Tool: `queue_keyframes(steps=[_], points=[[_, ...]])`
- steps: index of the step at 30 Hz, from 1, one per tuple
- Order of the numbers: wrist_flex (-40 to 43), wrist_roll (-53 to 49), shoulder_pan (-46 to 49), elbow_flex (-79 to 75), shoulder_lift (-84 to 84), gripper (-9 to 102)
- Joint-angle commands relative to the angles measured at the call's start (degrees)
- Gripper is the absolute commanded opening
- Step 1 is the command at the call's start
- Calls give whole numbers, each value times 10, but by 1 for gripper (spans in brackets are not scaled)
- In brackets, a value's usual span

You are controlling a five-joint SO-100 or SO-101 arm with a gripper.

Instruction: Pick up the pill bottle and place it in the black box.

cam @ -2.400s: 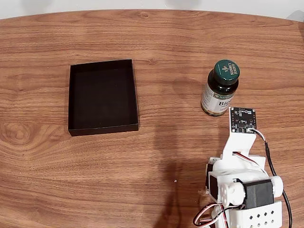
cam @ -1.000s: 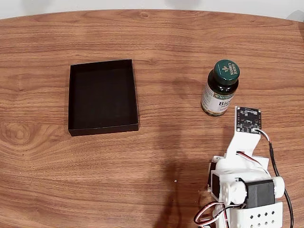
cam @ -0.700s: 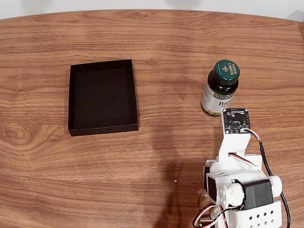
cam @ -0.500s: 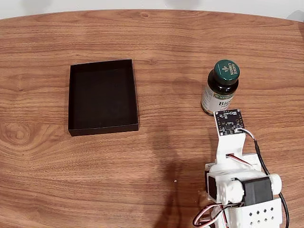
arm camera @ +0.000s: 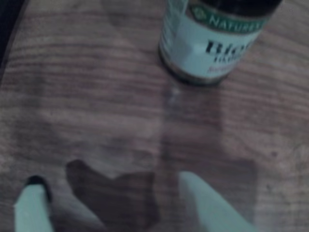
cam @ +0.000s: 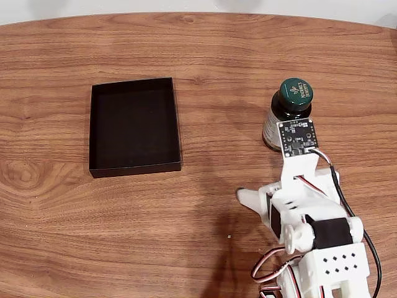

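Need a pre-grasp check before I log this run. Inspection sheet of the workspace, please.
Surface: wooden table, bare grain, a tiny pale speck near the arm base.
Pill bottle: pill bottle upright on the table, cap on, right of centre in the fixed view; label faces the wrist camera.
Black box: black box left of centre, nothing inside, well apart from the bottle.
Clutter: nothing seen.
Gripper: gripper open, fingertips on the near side of the bottle, not touching it.
Cables: black cable and red-white wires on the arm.
Surroundings: pale strip beyond the table's far edge.
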Motion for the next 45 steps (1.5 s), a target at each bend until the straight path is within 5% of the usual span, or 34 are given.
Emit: queue_keyframes(steps=[1,6,27,45], points=[[-89,3,-10,-9,-38,42],[-193,-46,-5,-10,-79,44],[-389,-84,127,-17,-219,52],[-542,-71,111,-20,-338,49]])
